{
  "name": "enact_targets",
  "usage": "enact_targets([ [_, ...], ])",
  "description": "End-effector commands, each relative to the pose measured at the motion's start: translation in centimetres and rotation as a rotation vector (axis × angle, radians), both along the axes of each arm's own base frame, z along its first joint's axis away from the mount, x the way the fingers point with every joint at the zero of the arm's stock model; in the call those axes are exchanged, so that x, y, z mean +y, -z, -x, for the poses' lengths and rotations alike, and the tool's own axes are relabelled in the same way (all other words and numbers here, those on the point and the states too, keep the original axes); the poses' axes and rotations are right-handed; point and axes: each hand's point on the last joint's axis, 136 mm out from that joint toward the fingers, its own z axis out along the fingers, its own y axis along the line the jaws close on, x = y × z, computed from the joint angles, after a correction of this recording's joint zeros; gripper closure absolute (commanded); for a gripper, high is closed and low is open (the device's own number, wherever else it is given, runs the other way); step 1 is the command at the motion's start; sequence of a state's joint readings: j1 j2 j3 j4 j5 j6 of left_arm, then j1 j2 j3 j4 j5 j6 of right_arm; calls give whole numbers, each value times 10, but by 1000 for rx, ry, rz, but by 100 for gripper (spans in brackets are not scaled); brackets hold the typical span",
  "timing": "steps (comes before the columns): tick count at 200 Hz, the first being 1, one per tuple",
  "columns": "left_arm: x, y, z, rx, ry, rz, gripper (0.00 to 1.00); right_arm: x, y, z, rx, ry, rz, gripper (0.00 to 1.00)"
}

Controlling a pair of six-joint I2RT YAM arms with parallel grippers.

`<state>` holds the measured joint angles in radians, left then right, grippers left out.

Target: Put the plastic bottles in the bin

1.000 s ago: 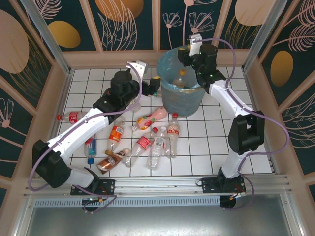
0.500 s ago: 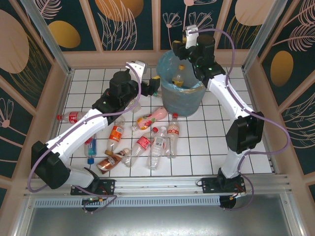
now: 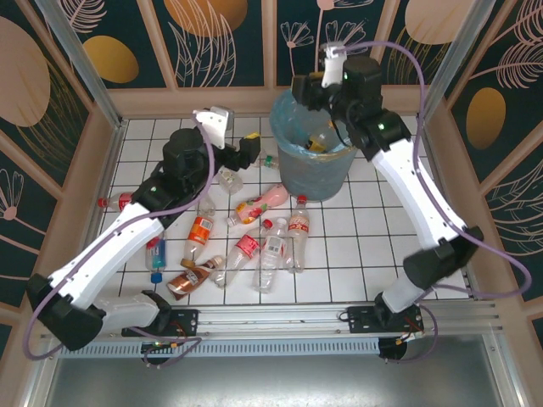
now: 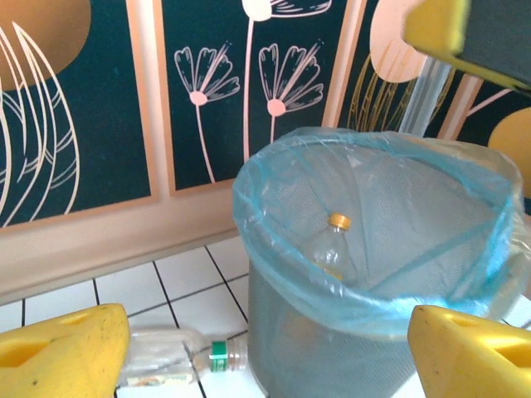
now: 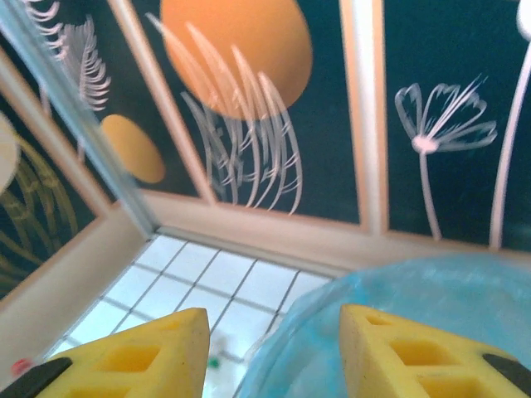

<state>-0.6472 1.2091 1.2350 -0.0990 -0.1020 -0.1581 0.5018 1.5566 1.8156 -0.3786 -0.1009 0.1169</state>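
Hanging over the mouth of the bin (image 3: pixel 316 176) in the upper middle of the overhead view, the right gripper (image 5: pixel 265 356) has its yellow jaws partly apart with nothing between them. Just left of the bin, the left gripper (image 4: pixel 270 352) stands wide and empty, facing the bin wall. One orange-capped bottle (image 4: pixel 332 249) lies inside the liner bag (image 4: pixel 373 298). A green-capped bottle (image 4: pixel 178 365) rests on the tiled floor (image 3: pixel 356 229) at the bin's foot, at the lower left of the left wrist view. The other plastic bottles (image 3: pixel 273 246) lie scattered lower down, at the middle of the frame.

The main risk is crowding: both wrists are near the same rim, so either arm swinging across could strike the other. A low pass by the right fingers could snag the loose bag. Reaching for the green-capped bottle could shove the bin, and a round bottle may roll away from closing jaws.
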Motion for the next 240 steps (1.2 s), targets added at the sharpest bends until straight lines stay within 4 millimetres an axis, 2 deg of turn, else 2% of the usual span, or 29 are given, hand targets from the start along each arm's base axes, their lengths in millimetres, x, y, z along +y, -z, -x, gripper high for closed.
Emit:
enact_targets([
  [1, 5, 42, 22, 148, 42, -58, 13, 4, 41, 48, 152, -50, 0, 54],
  [24, 11, 71, 38, 226, 64, -92, 13, 11, 82, 88, 236, -106, 18, 55],
  [26, 12, 72, 40, 230, 66, -92, 13, 11, 81, 92, 235, -111, 13, 55],
  [43, 16, 89, 49, 265, 71, -92, 13, 10, 114, 114, 306, -127, 29, 56],
  [67, 21, 106, 55, 300, 58, -60, 13, 0, 164, 129, 423, -92, 54, 57],
  [71, 21, 118, 57, 323, 55, -62, 13, -2, 173, 131, 444, -84, 58, 57],
  [87, 21, 134, 58, 361, 50, -41, 14, -7, 211, 136, 525, -54, 85, 57],
  [101, 18, 147, 59, 400, 51, -28, 15, -15, 243, 135, 587, -2, 121, 56],
  [115, 17, 158, 58, 435, 43, -24, 16, -19, 267, 132, 621, 35, 160, 56],
  [151, 15, 175, 56, 488, 30, -27, 16, -28, 312, 115, 664, 125, 214, 55],
  [204, 14, 182, 54, 504, 20, -25, 16, -29, 353, 86, 702, 195, 178, 52],
  [240, 16, 183, 55, 503, 16, -30, 16, -29, 370, 68, 698, 226, 163, 51],
])
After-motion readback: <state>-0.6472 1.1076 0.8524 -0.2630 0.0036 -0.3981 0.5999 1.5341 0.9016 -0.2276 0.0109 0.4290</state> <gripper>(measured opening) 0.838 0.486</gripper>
